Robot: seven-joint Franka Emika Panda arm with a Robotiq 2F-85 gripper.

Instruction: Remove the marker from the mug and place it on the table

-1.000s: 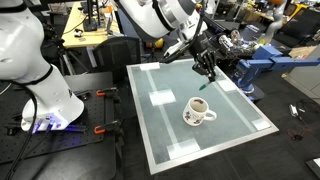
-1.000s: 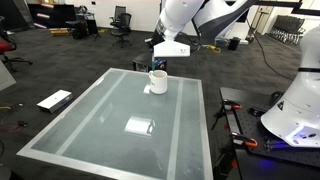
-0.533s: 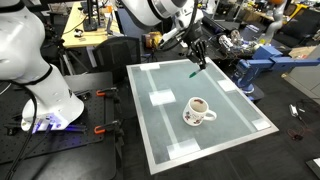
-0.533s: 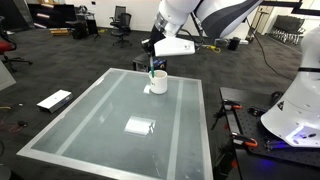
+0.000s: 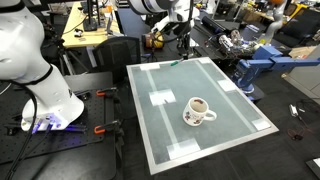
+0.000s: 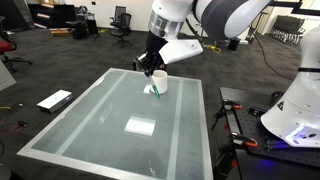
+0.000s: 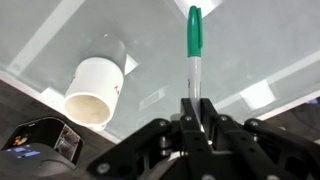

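Observation:
My gripper (image 5: pixel 182 52) is shut on the greenish-teal marker (image 5: pixel 176 63) and holds it in the air over the middle of the pale grey-green table (image 5: pixel 235 128). In the wrist view the marker (image 7: pixel 194 38) sticks straight out from between the closed fingers (image 7: pixel 204 112), cap end away from me. The white mug (image 5: pixel 198 109) stands upright on the table, apart from the gripper, with nothing in it that I can see. In an exterior view the marker (image 6: pixel 154 89) hangs below the gripper (image 6: pixel 151 72), in front of the mug (image 6: pixel 159 81). The mug (image 7: pixel 94 90) shows at the left of the wrist view.
A white robot base (image 5: pixel 38 70) stands beside the table. Cluttered workbenches (image 5: pixel 230 45) and a blue fixture (image 5: pixel 256 60) are behind the far edge. A flat white box (image 6: pixel 53 99) lies on the floor. Paler rectangular patches (image 6: pixel 139 126) mark the tabletop.
The gripper has carried the marker away from above the mug, towards the table's far edge. The mug has not moved.

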